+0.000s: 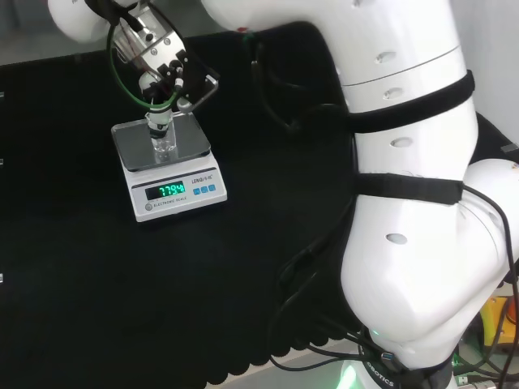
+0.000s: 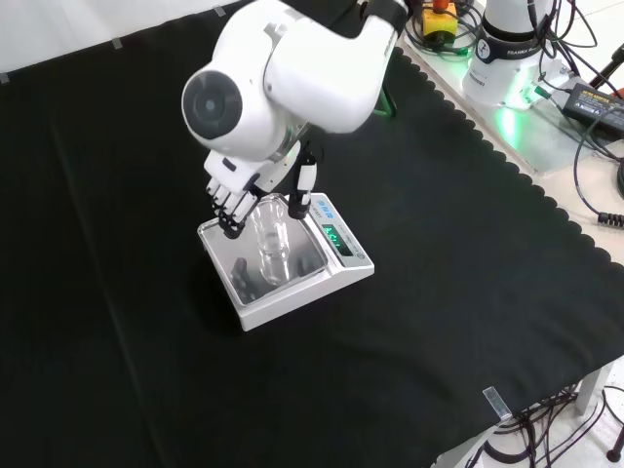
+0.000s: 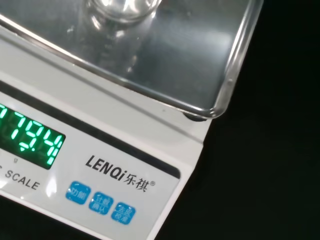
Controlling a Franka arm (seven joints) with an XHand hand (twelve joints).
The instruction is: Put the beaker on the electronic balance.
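Closest to you, the balance [image 3: 150, 150] fills the wrist view; the beaker [image 2: 272, 244] stands on its pan, at the frame's top edge. Your hand [image 2: 234, 195] is open round its rim. Light, slick, brittle glass: grip the wall.

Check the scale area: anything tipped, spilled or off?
Nothing stands out. The beaker stands upright on the steel pan of the electronic balance, display lit, no spill on the pan or cloth. The robot hand is at the beaker's top.

Head view behind arm; front view opposite; wrist close; all share balance [image 1: 169, 166].
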